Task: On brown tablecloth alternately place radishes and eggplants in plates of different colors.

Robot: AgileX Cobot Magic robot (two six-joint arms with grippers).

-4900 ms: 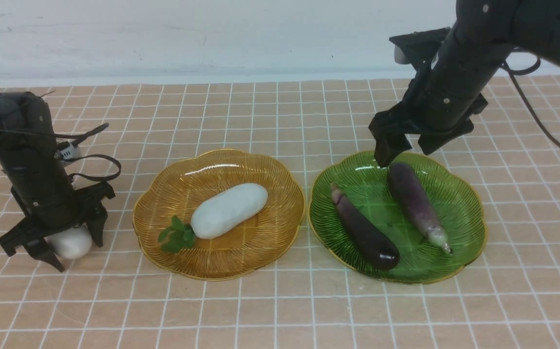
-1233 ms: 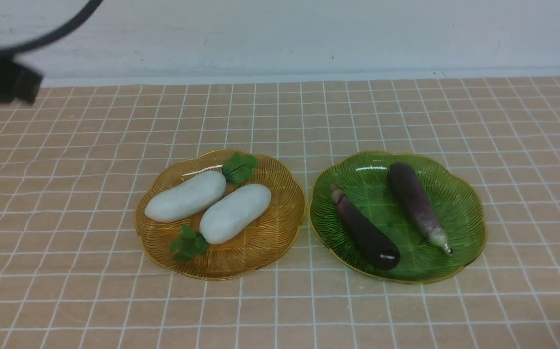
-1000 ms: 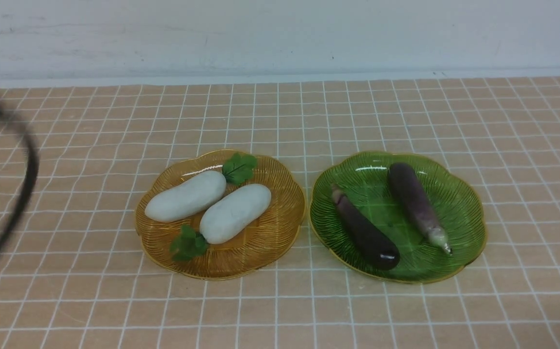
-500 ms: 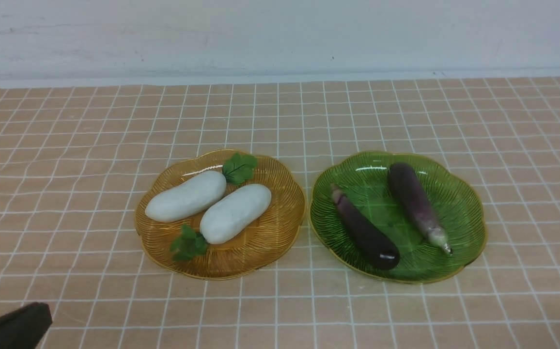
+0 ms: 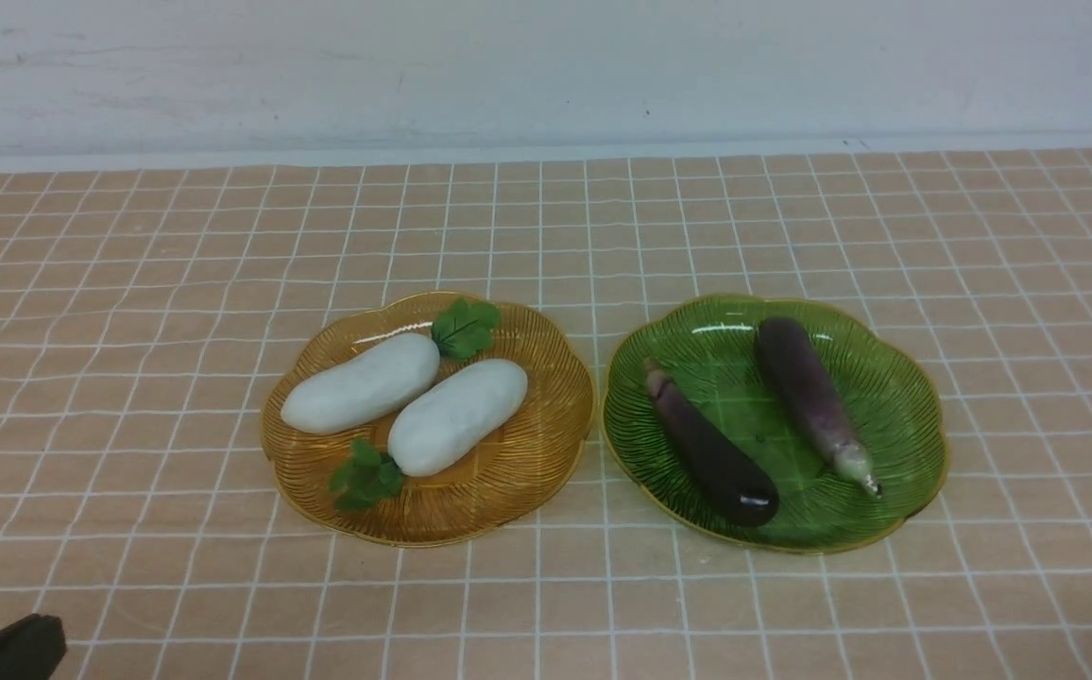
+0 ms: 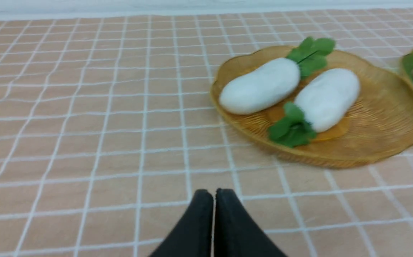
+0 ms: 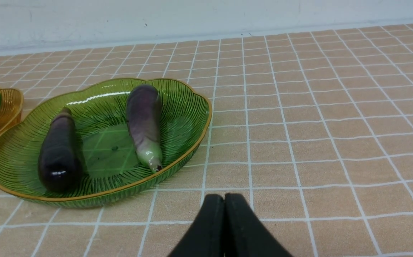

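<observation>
Since the earlier frame my left arm has dropped back out of the front view — only a dark corner shows; the second smooth white toy radish (image 5: 361,382) now lies beside the first (image 5: 457,416) in the amber ribbed plastic plate (image 5: 546,453); both slender dark purple eggplants (image 5: 711,444) sit in the green ribbed plate (image 5: 905,378) on the grid-lined brown tablecloth surface (image 5: 130,283). Left end effector (image 6: 213,194) and right end effector (image 7: 224,200) — pressed closed, holding nothing. The radishes look light, stiff and slick; I'd grip mid-body. Plate rims would crowd any approach.

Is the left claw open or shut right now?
Shut. In the left wrist view the left claw has its two black fingers pressed together with nothing between them, hovering over bare tablecloth.
</observation>
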